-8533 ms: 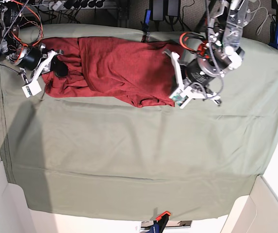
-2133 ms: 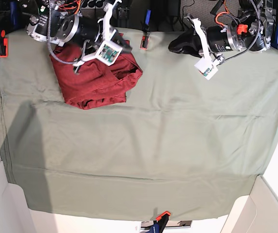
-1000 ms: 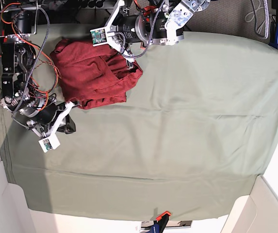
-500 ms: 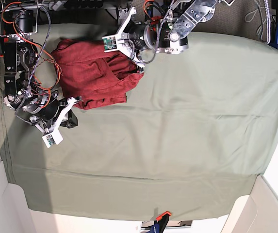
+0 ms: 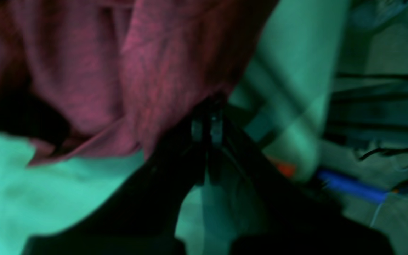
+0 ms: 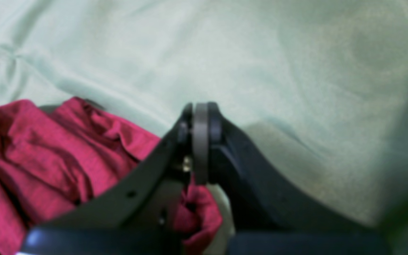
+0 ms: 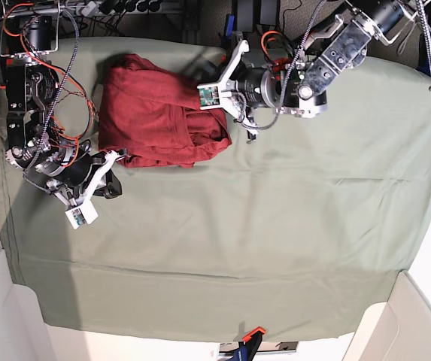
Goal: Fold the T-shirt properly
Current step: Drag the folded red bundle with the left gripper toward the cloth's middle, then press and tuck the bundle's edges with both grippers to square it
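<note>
Covering nearly the whole work surface before you, the sage-green table cloth [image 7: 275,226] lies lightly creased, with the T-shirt [image 7: 155,116] bunched into a dark red heap by its near edge, toward the side your right arm works. Your left gripper [image 7: 226,124] reaches in over the cloth to the heap's inner edge; its wrist view shows the jaws pressed together with a fold of the red knit [image 5: 126,71] caught at the tips, the fabric draping away from them. Your right gripper [image 7: 110,162] sits just beside the heap's far corner, jaws fully closed and holding nothing, hovering over bare cloth [image 6: 296,71] with crumpled red fabric [image 6: 48,148] beside and beneath it.
</note>
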Controlling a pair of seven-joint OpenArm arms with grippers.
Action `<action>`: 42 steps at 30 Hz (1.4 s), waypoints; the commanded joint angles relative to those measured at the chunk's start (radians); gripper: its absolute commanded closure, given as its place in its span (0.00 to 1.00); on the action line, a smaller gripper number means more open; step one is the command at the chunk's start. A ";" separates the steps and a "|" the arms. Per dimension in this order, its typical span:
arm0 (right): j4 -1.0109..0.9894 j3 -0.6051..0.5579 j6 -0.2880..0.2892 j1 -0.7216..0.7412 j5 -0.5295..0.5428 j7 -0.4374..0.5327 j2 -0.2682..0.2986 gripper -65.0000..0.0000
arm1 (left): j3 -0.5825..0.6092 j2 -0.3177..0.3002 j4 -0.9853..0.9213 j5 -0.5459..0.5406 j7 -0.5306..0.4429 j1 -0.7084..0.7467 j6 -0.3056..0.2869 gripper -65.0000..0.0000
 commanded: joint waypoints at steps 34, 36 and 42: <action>0.046 0.003 0.012 0.021 0.079 -0.014 0.008 1.00 | -0.014 -0.224 -0.363 -0.449 0.135 -0.403 -0.021 0.98; 0.066 0.003 0.012 0.021 0.120 -0.014 0.007 1.00 | -0.014 -0.257 -0.307 -0.505 0.160 -0.392 -0.021 0.98; 0.112 0.003 0.034 0.021 0.136 -0.036 -0.048 1.00 | -0.014 -0.272 -0.221 -0.566 0.175 -0.365 -0.021 0.98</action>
